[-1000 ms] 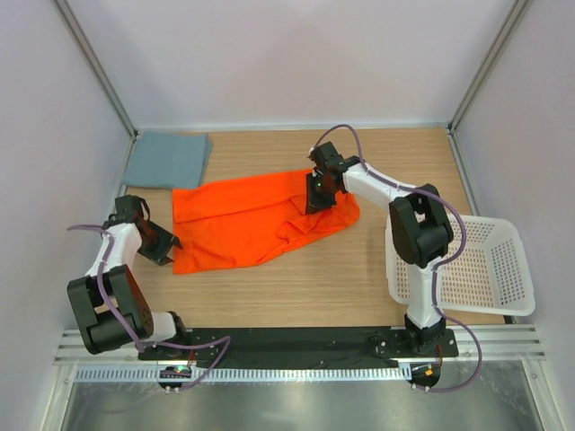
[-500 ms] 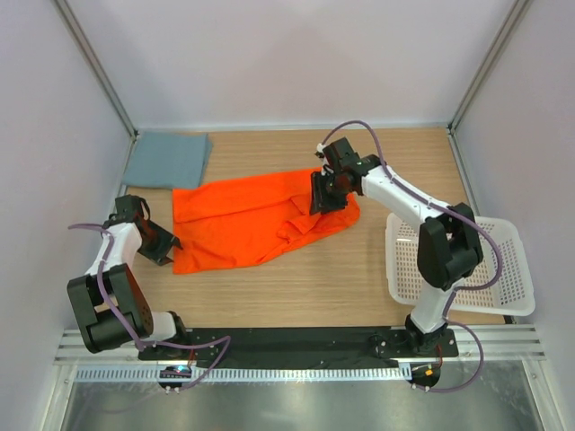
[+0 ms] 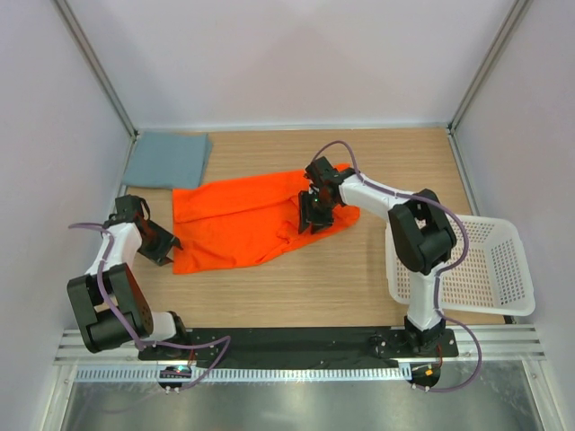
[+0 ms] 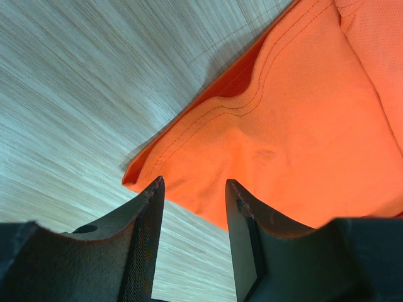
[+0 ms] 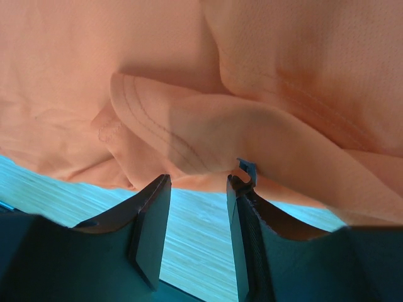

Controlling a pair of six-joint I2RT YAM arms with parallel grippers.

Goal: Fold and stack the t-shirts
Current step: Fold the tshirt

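Orange t-shirt (image 3: 235, 223): spread loosely on the desk (image 3: 359, 278), creased and partly doubled over, lying between the two grippers. Its near-left hem corner sits just ahead of the left gripper (image 3: 167, 246), whose jaws stand apart with nothing pinched; cloth and bare wood show through the gap. Its bunched right end lies directly under the right gripper (image 3: 307, 222), jaws likewise parted, with a rolled fold of orange fabric right at the fingertips (image 5: 154, 201) but not clamped between them.

Grey-blue t-shirt (image 3: 168, 160): folded flat into a rectangle, beyond the left gripper at the desk's far corner, close to the orange shirt's far-left corner; whether they touch cannot be told.

White perforated basket (image 3: 490, 260): well to the outer side of the right gripper, at the desk's right edge.
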